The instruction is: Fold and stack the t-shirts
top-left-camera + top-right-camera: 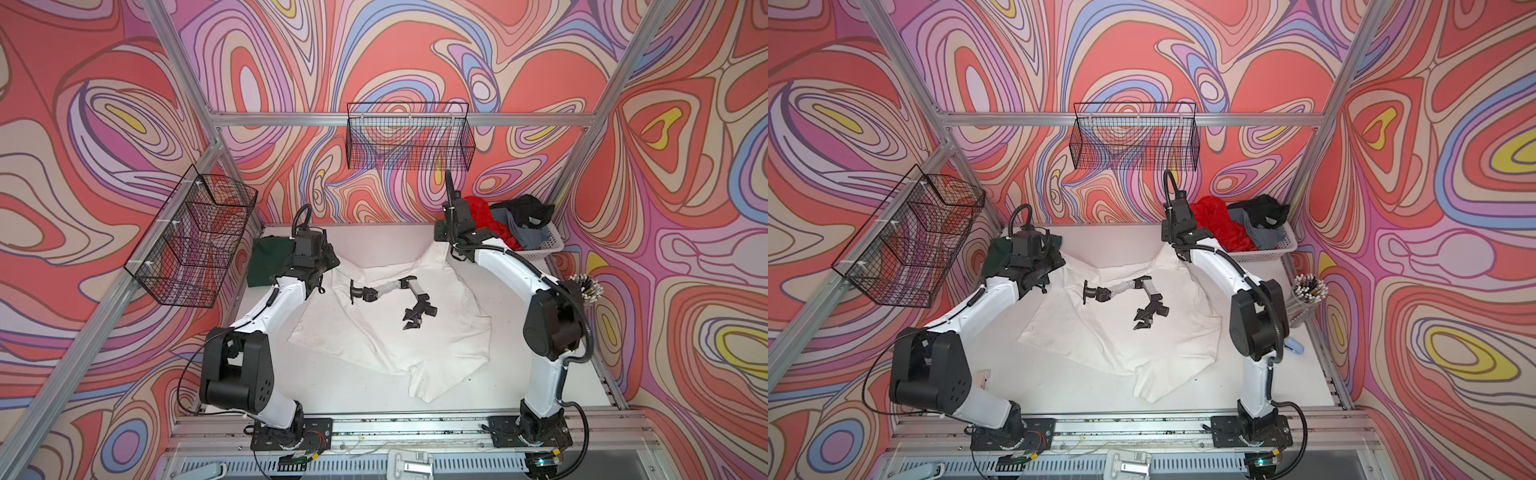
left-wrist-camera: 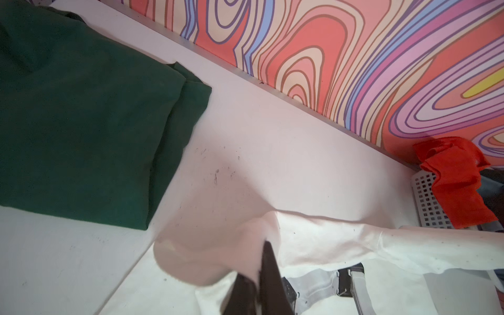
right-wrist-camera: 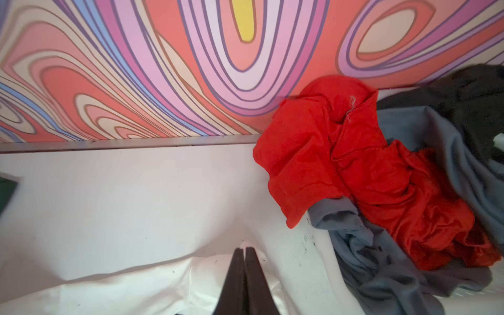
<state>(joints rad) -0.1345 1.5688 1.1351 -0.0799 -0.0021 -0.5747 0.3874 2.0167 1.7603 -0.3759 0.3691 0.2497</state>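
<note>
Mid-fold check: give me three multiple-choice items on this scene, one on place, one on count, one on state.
1. The dark green t-shirt lies: A far-left corner of the table; B near-right corner; C middle.
2. T-shirt colours showing in the white basket: A one; B three; C five.
3. The left pincer and right pincer are: A open; B shut on the white t-shirt; C shut, empty.
Key: A, both top views show it folded there; B, red t-shirt, grey t-shirt, black t-shirt; B, both clamp its far edge.
</note>
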